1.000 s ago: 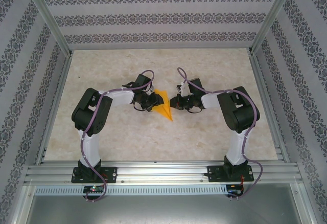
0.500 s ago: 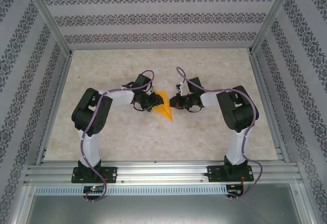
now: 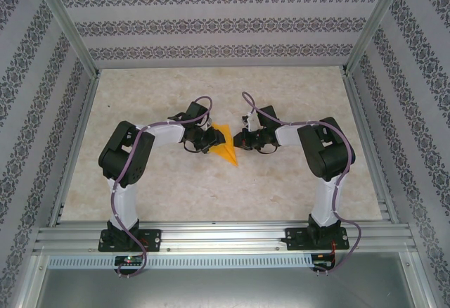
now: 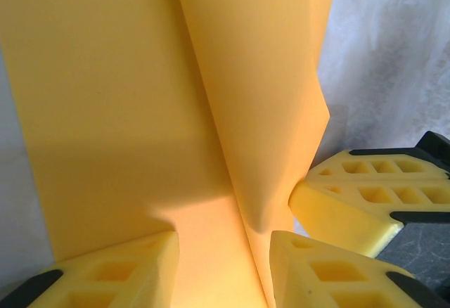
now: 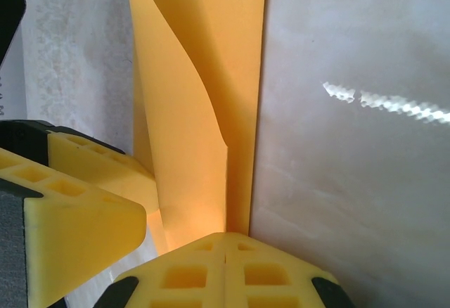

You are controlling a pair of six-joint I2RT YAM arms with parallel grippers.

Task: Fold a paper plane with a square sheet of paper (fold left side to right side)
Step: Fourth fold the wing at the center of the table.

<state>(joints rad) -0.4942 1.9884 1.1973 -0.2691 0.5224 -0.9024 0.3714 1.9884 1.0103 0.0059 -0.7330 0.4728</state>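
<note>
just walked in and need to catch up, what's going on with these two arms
Two robot arms are folding an orange paper in the middle of the table. The paper is now a narrow pointed shape lying flat, with one flap standing up. The left pincer is open, with a finger on either side of the flap's crease. The right pincer is shut, with its tip at the paper's edge.
</note>
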